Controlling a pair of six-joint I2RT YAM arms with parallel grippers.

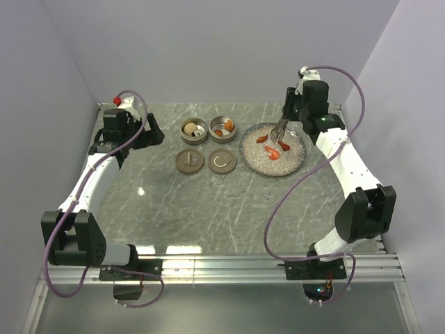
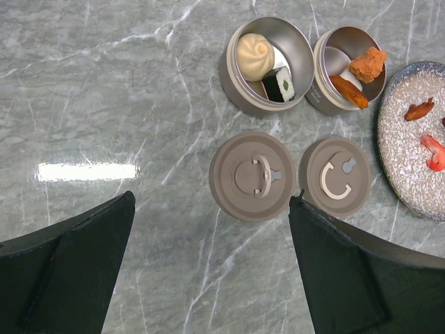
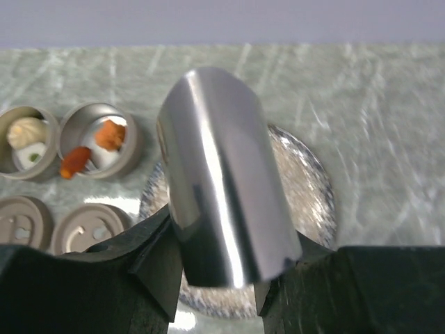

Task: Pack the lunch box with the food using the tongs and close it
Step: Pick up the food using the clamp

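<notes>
The lunch box stands open as two round metal tins: one holds a beige bun and a dark block, the other holds orange pieces. Their two brown lids lie flat in front of them. Orange-red bits rest on the speckled plate. My right gripper is shut on the metal tongs, whose tips hang over the plate's far side. My left gripper hovers open over bare table just short of the lids.
The marble table is walled by grey panels at the back and both sides. The right arm's cable loops over the table to the right of centre. A metal rail runs along the near edge.
</notes>
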